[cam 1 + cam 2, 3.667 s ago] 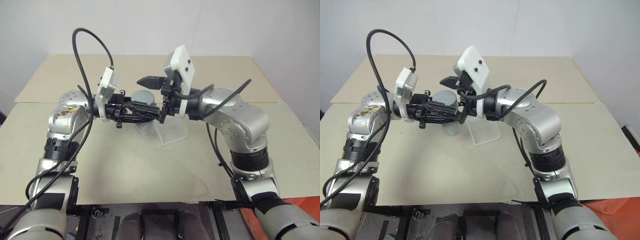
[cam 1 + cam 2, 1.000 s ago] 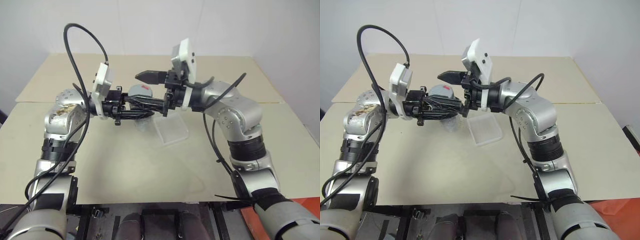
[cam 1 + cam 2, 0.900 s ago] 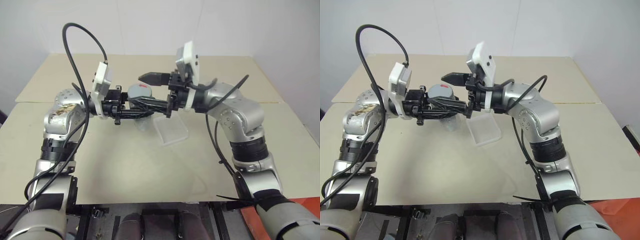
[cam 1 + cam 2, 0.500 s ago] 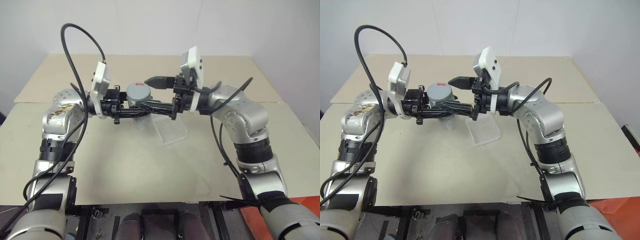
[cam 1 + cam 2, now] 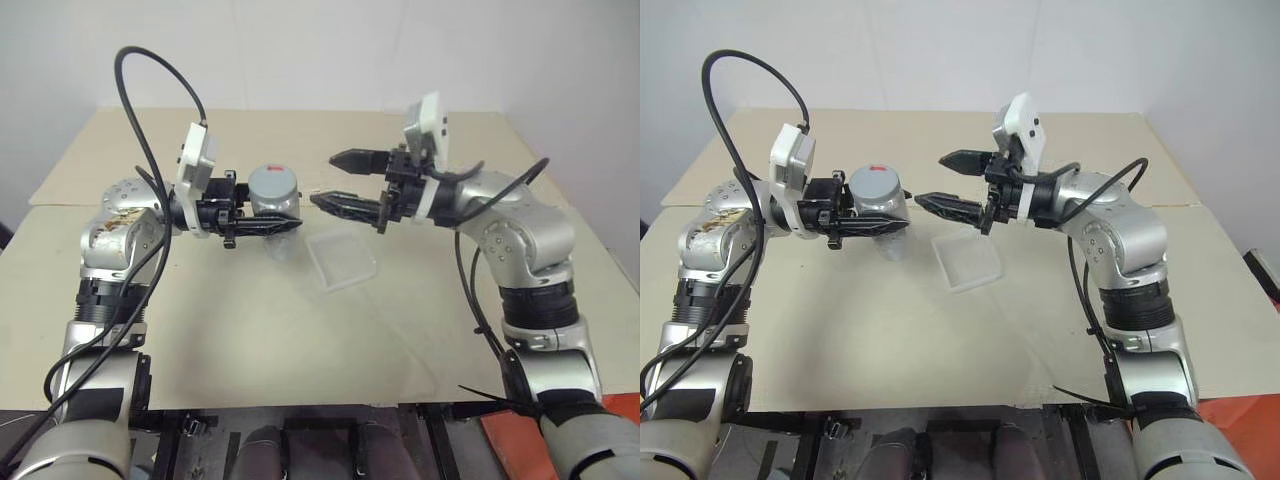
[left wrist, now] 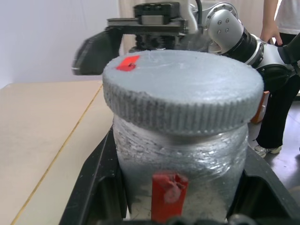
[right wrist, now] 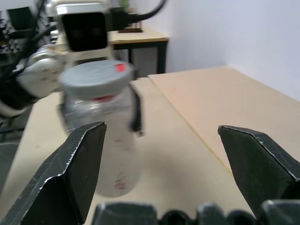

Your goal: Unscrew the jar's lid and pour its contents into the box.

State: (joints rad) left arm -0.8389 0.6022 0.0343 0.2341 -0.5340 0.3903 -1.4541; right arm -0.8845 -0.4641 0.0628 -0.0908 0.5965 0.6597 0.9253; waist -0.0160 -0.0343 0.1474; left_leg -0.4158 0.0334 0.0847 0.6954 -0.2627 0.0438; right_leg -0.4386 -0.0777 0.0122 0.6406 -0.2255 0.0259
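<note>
The silver-grey jar hangs above the table's middle, with my left gripper shut on its body. Its pale lower part reaches down below the fingers. The grey lid with the small red mark sits on the jar, close up in the left wrist view. My right gripper is open, level, a short way right of the lid and apart from it; the jar stands beyond its fingers. The clear box lies on the table under that gripper. The contents are hidden.
The beige table has a seam across it and a second panel behind. A person stands beyond the table in the left wrist view. A desk stands in the background.
My right gripper, which straddled the lid a second ago, has drawn away to the right, still open. The lid stays on the jar. The left gripper and jar have kept still.
</note>
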